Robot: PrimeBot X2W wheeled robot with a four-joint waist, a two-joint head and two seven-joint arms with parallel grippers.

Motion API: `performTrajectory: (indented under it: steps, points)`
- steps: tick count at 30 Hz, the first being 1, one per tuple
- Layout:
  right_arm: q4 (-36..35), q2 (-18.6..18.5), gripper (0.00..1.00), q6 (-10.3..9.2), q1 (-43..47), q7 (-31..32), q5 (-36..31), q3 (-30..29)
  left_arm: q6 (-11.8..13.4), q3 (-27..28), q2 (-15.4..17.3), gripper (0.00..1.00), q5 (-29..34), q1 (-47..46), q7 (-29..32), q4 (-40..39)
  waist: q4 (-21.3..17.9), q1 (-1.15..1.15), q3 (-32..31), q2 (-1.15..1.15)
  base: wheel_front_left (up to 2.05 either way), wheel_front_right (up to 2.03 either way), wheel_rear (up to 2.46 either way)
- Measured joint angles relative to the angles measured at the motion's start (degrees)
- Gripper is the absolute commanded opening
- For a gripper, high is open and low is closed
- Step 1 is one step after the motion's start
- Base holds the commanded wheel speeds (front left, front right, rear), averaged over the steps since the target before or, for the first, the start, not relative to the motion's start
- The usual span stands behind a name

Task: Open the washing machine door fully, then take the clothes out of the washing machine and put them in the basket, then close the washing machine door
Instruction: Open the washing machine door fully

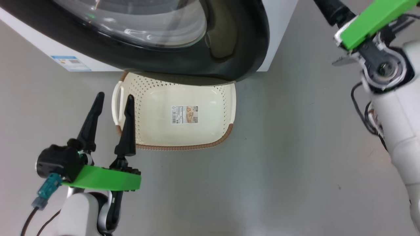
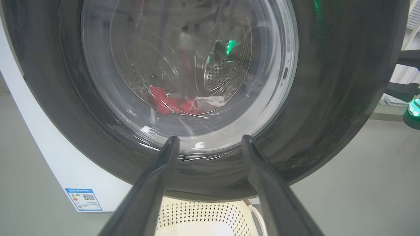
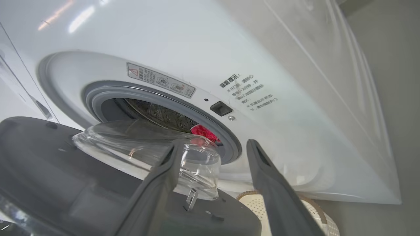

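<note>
Head view: a small cream-white perforated plastic basket [image 1: 183, 147] with a brown woven-look rim sits on the grey floor [image 1: 262, 170], just in front of the big white front-loading washing machine [image 1: 277, 29]. Basket interior: bare plastic, one paper label [image 1: 184, 114] stuck to the bottom. The large round, glossy black-rimmed washing machine door [image 1: 115, 54] overhangs the basket's far edge. The left end effector [image 1: 115, 96] is well above the basket, in front of the door, its two long dark fingers [image 1: 90, 124] spread apart and empty. The right arm's pale forearm [image 1: 393, 108] stands at the right edge, well apart from the basket.

Left wrist view: through the door's bulging clear glass window [image 2: 124, 98], the perforated steel drum [image 2: 223, 72] holds the soft bright red clothes [image 2: 174, 105]. They lie low in the drum, with a greyish-white piece [image 2: 211, 102] just beside them. A small blue-bordered sticker [image 2: 83, 199] sits low on the machine's white front. The basket's perforated wall shows under the door.

Right wrist view: the door stands ajar, its grey inner face and window swung away from the grey rubber ring [image 3: 164, 97] around the drum mouth. A patch of red fabric shows inside the drum, just within the ring. The right end effector [image 3: 215, 143] is open, fingers spread and empty, pointing at the gap between door and machine front. One finger overlaps the window here; contact cannot be told.
</note>
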Motion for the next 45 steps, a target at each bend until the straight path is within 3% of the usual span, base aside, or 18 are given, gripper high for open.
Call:
performTrajectory:
  steps: [6,10,14,21,25,28,36,45]
  points:
    - [-4.81,-3.25,1.0,0.0,5.27,-15.36,-8.33,7.39,0.01,0.99,0.0,1.0,0.53,0.09,0.0,0.01,-1.59,0.0,-0.5,0.0,0.0,0.0,0.0]
    - [-4.17,-5.44,1.0,0.01,6.87,-26.09,-14.7,12.59,0.01,1.63,0.0,1.0,0.62,0.13,0.0,-0.03,-2.42,0.0,-1.05,0.0,0.0,0.0,0.0]
    - [-3.21,-5.99,1.0,0.01,7.68,-29.98,-22.47,16.6,0.01,2.43,0.12,1.0,2.98,0.48,0.0,-1.77,-3.44,0.0,-1.59,0.0,0.0,0.0,0.0]
    - [-8.39,-2.74,1.0,0.02,14.41,-30.34,-39.25,4.13,0.0,3.15,0.08,1.0,3.57,2.52,-0.01,-3.87,-4.55,0.0,-2.77,0.0,0.0,0.0,0.0]
    - [-13.35,1.51,1.0,0.02,21.88,-30.34,-46.25,-3.97,-0.01,3.13,0.08,1.0,3.57,2.78,-0.01,-4.1,-4.4,0.0,-3.32,0.0,0.0,0.0,0.0]
    - [-17.33,4.37,1.0,0.02,26.77,-30.34,-47.87,-7.62,-0.01,2.92,0.08,1.0,3.79,2.92,-0.01,-4.78,-4.01,0.0,-3.56,0.0,0.0,0.0,0.0]
    - [-24.85,5.79,1.0,0.02,34.07,-30.34,-56.73,-10.16,0.02,2.08,0.09,1.0,3.8,4.1,-0.01,-6.13,-3.89,0.0,-3.75,0.0,0.0,0.0,0.0]
    - [-26.77,7.34,1.0,0.02,39.5,-30.34,-57.58,-11.88,0.51,1.02,0.09,1.0,3.5,5.43,-0.01,-6.14,-3.58,0.0,-5.11,0.0,0.0,0.0,0.0]
